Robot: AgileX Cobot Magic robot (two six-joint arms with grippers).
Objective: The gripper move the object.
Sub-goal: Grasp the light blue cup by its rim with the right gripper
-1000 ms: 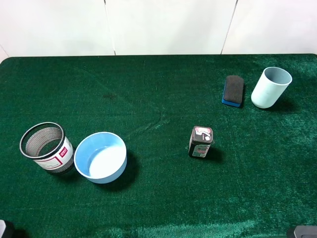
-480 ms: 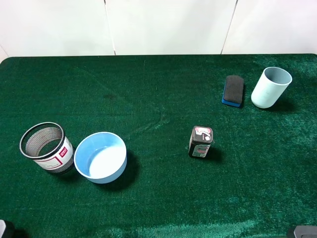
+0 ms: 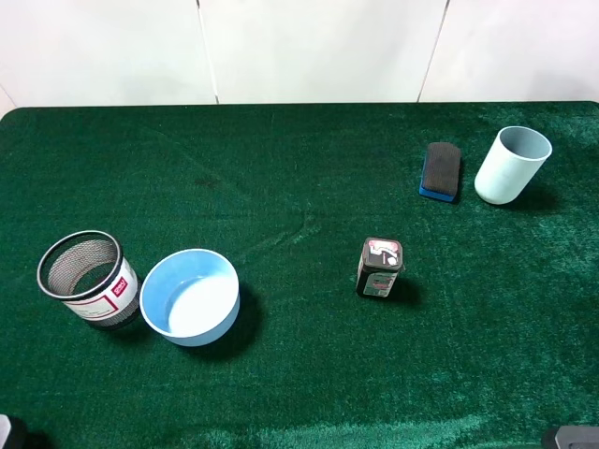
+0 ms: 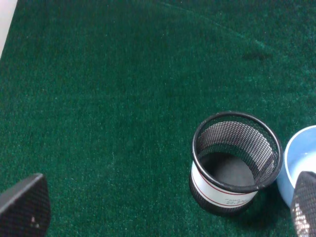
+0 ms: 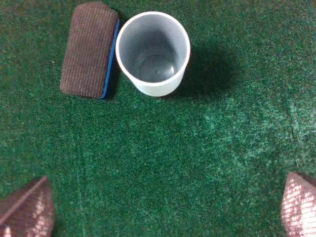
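- Left claw (image 4: 165, 206) hangs above the left end of the bench (image 3: 299, 168). Its two fingers (image 4: 24, 207) are spread wide, at opposite edges of its wrist view, and nothing is between them. It is well apart from the task's thing, so I judge it to be parked out of the way.
- Under it stands a black mesh cup (image 3: 82, 278), upright, with a white label band round its base. It is not what the task asks for.
- Just beside the mesh cup sits a wide blue bowl (image 3: 190, 297), mouth up. The two look very close, but I cannot tell whether they touch.
- Near the middle of the bench a small dark tin (image 3: 379, 267) stands alone, apart from everything else.
- Further right lies a dark eraser (image 3: 441, 171) with a blue backing, flat on the green cloth.
- Right beside it, with a narrow gap, stands the pale blue cup (image 3: 510, 166), upright and empty, near the far right corner of the bench.
- Right claw (image 5: 163, 205) is held high with its fingers spread apart and gripping nothing. The cup lies ahead of it in its wrist view, not between the fingers. That reads as an approach under way. The spread already suits the cup's round wall, and the eraser close by leaves little room on that side.
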